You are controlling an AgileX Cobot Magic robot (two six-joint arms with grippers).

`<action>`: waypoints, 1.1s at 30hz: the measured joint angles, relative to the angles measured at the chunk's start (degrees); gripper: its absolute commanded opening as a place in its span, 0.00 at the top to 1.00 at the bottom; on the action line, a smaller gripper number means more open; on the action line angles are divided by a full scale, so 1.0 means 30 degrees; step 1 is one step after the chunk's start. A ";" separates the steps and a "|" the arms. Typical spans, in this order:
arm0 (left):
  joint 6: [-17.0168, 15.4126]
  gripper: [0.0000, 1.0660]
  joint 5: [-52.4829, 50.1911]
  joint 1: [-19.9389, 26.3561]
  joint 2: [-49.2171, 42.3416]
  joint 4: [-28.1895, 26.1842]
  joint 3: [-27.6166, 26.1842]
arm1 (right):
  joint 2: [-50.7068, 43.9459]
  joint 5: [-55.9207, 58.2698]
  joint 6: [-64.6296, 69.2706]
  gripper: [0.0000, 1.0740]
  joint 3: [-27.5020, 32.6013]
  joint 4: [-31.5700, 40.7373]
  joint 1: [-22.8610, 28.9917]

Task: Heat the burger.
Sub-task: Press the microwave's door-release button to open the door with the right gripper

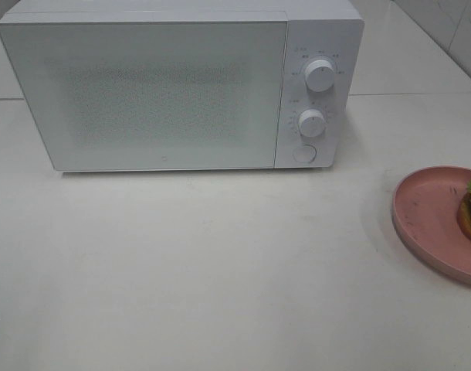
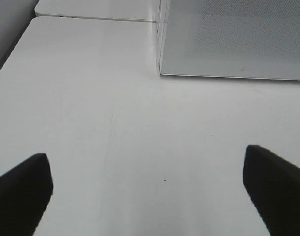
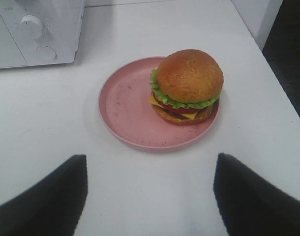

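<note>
Barely begun, by the look of it.

Left of the microwave (image 1: 174, 93), in front of its near left corner: left gripper (image 2: 146, 157), spread wide, empty, hovering over the white table (image 1: 220, 270). Out of sight from the high camera.

At the microwave itself: door (image 1: 143, 93) shut flat, inside not readable through the speckled panel. On the microwave's right end: two white knobs, upper (image 1: 320, 75) and lower (image 1: 312, 123), with a round button (image 1: 303, 154) below them. Probably the door release, though unmarked from here.

Right of the microwave, well apart from it and nearer the front: pink plate (image 1: 428, 220), close to the table's right edge. On the plate, at the side farther from the microwave: the burger (image 3: 188, 86), upright, bun on top, lettuce, tomato and cheese showing. Untouched. Just short of the plate: right gripper (image 3: 150, 160), released, fingers apart, grasping nothing, pointed toward the burger.

Left to do, as judged: open the door, bring the burger or the whole plate across to the microwave, set it inside, shut the door, turn a knob. Nothing lying between plate and microwave; shut door the one thing in the way. Worth minding: plate near the table edge, and a stacked burger likely to shift if squeezed off-centre.
</note>
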 measured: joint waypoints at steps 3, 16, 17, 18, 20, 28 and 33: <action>0.0000 0.08 0.0000 0.0000 0.0000 0.0000 0.0000 | 0.0115 -0.0057 0.0000 0.33 -0.0191 0.0019 0.0000; 0.0000 0.08 0.0000 0.0000 0.0000 0.0000 0.0000 | 0.3629 -0.2674 0.0000 0.33 -0.0516 0.0038 0.0000; 0.0000 0.08 0.0000 0.0000 0.0000 0.0000 0.0000 | 0.3629 -0.2674 0.0000 0.33 -0.0516 0.0038 0.0000; 0.0000 0.08 0.0000 0.0000 0.0000 0.0000 0.0000 | 0.4221 -0.3094 0.0000 0.33 -0.0516 0.0038 0.0000; 0.0000 0.08 0.0000 0.0000 0.0000 0.0000 0.0000 | 0.4450 -0.3285 0.0000 0.33 -0.0516 0.0038 0.0000; 0.0000 0.08 0.0000 0.0000 0.0000 0.0000 0.0000 | 0.6379 -0.6035 0.0000 0.33 0.0019 0.0038 0.0000; 0.0000 0.08 0.0000 0.0000 0.0000 0.0000 0.0000 | 0.7659 -0.8289 0.0000 0.33 0.0802 0.0057 0.0000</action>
